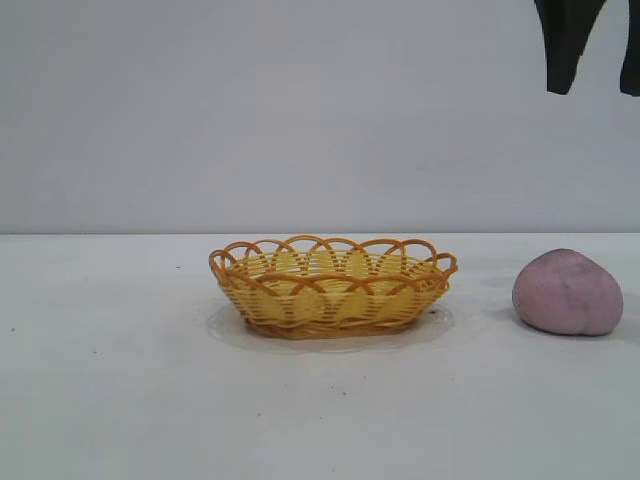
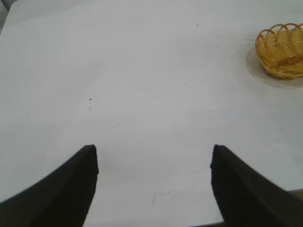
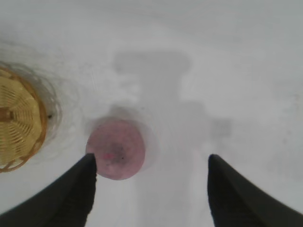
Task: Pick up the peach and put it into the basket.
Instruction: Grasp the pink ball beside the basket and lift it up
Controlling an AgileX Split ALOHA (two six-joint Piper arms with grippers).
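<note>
The pinkish-mauve peach point(image 1: 567, 292) rests on the white table at the right. The yellow wicker basket point(image 1: 332, 287) with its orange looped rim stands in the middle, empty. My right gripper point(image 1: 592, 60) hangs high above the peach at the top right corner, open and holding nothing. From the right wrist, the peach point(image 3: 115, 148) lies far below, close to one of the fingertips point(image 3: 88, 165) of the right gripper point(image 3: 149, 163), with the basket point(image 3: 19, 125) off to the side. My left gripper point(image 2: 154, 153) is open over bare table, and the basket point(image 2: 282, 51) is far from it.
The white table point(image 1: 120, 380) stretches wide around the basket and peach, with a plain grey wall behind. A few small dark specks point(image 2: 90, 99) mark the surface.
</note>
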